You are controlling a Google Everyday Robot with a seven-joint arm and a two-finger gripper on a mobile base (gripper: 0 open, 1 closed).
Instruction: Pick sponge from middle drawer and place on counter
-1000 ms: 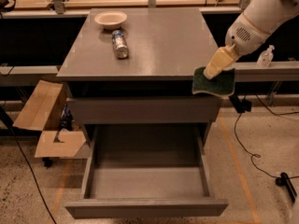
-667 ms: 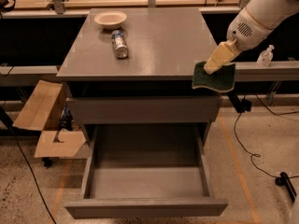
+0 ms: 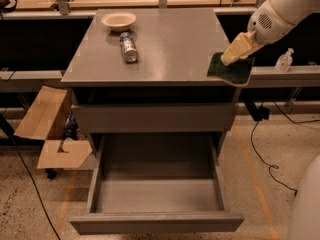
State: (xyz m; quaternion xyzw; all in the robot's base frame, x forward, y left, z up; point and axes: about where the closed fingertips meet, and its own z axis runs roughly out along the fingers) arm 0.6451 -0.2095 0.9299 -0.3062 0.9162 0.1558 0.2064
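Tan gripper (image 3: pixel 234 53): at the right front corner of the counter, slanting down from the upper right, its fingers pinching the sponge from above.
Sponge (image 3: pixel 231 71): dark green face up with a thin yellow line showing along its lower right edge; it sits at the counter's right edge, part over the top and part hanging past it. Whether it touches the surface cannot be told.
Arm (image 3: pixel 282 10): white and rounded, coming in from the upper right corner of the view, with a small round grille on its side.
Counter (image 3: pixel 175 44): grey, smooth and slightly glossy, the top of the cabinet.
Can (image 3: pixel 129 47): silver, lying on its side on the left half of the counter, well apart from the sponge.
Bowl (image 3: pixel 118 20): pale and shallow, upright near the back left corner, just behind the can.
Upper drawer front (image 3: pixel 152 117): grey and plain, closed, just below the counter.
Middle drawer (image 3: pixel 156 223): pulled far out toward the camera below that front, its grey floor and low side walls in view.
Cardboard box (image 3: pixel 44 129): brown, flaps open, on the floor left of the cabinet.
Bottle (image 3: pixel 284 61): small and clear, on a grey ledge right of the sponge.
Cable (image 3: pixel 256 143): black, trailing over the speckled floor to the right.
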